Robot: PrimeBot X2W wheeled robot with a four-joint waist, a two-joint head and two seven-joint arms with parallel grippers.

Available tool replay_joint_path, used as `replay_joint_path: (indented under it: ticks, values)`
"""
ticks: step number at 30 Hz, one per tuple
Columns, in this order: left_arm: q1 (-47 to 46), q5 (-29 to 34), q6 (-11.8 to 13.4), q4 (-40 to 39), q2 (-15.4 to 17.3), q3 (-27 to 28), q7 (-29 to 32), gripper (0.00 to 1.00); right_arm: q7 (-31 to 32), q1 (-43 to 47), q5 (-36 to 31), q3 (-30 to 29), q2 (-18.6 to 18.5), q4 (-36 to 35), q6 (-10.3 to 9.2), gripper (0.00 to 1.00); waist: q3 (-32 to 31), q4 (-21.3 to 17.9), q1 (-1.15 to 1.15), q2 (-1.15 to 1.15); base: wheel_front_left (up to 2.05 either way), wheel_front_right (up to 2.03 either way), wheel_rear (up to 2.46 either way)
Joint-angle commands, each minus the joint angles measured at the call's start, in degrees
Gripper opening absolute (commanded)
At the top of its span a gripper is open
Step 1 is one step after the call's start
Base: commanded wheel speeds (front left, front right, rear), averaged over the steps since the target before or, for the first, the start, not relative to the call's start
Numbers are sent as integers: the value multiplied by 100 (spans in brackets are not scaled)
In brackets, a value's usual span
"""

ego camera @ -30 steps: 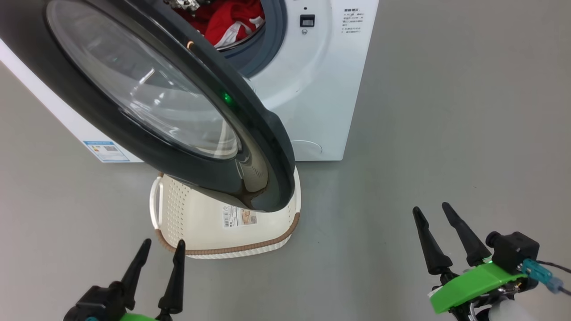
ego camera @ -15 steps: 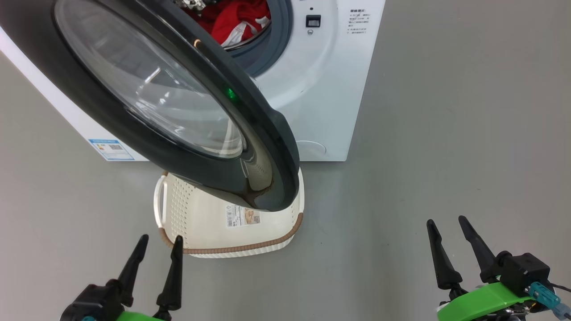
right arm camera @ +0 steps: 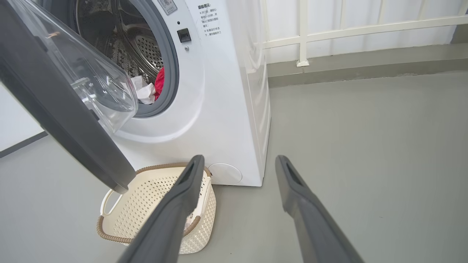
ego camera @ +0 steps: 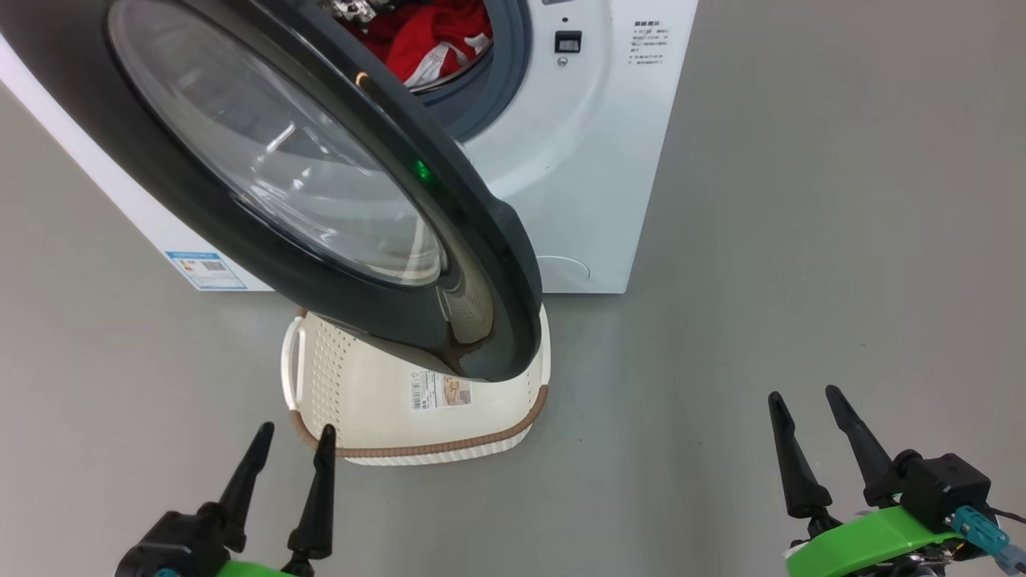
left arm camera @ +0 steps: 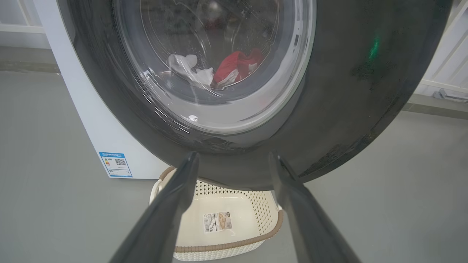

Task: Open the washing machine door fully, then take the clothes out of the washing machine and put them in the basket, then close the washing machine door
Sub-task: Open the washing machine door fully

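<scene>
Grey, smooth flooring (ego camera: 801,200) ran under everything I could see, matt with a faint sheen. On it stood the washing machine (ego camera: 577,160), white-bodied, with a small blue label (ego camera: 204,271) low on one panel. Behind it, in the right wrist view, I noted a white railing (right arm camera: 329,29) above a grey kerb (right arm camera: 365,65) where the floor met the wall.

The washing machine door (ego camera: 481,240) stood part-way open. Its black rim was swung out from the front panel and hung above the far part of the basket (ego camera: 321,377). The basket sat on the floor just beside the foot of the machine's front, with a paper label (ego camera: 441,391) on its bottom. The clothes (ego camera: 425,36) were inside the drum (right arm camera: 146,47). The red garment (ego camera: 401,48) and the white garment (right arm camera: 144,91) lay together close behind the grey gasket (ego camera: 501,72).

The left gripper (ego camera: 295,429) hung just short of the basket's near rim, fingers spread wide, holding nothing. The right gripper (ego camera: 803,393) hung over bare floor well to the right of the basket, likewise spread wide and empty. Neither touched the door.
</scene>
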Motion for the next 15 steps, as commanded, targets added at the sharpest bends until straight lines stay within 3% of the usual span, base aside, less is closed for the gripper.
replay_joint_path:
  ticks: [1, 3, 4, 5, 6, 10, 15]
  values:
    - [22, 40, -31, -146, 51, 167, -71, 100, -37, -53, -96, 135, -4, -154, 42, 100, -5, 11, 0, 0, 0, 0, 0]
    - [29, 40, -31, -144, 47, 148, -71, 100, -37, -80, -133, 227, -12, -185, 42, 100, -9, 30, 0, 0, 0, 0, 0]
    - [32, 40, -31, -140, 46, 135, -71, 100, -37, -101, -102, 257, -12, -209, 42, 88, -10, 42, 0, 0, 0, 0, 0]
    - [32, 38, -31, -138, 45, 121, -71, 100, -37, -134, -30, 275, -11, -239, 42, 34, -7, 52, 0, 0, 0, 0, 0]
    - [29, 35, -31, -136, 44, 108, -71, 100, -37, -181, 35, 305, -11, -281, 42, 0, -3, 63, 0, 0, 0, 0, 0]
    - [17, 27, -31, -128, 44, 55, -71, 100, -37, -461, 493, 589, -37, -398, 42, 0, 16, 117, 0, 0, 0, 0, 0]
    - [9, 16, -31, -123, 38, -20, -71, 100, -37, -1014, 1547, 1073, -151, -443, 42, 0, 41, 205, 0, 0, 0, 0, 0]
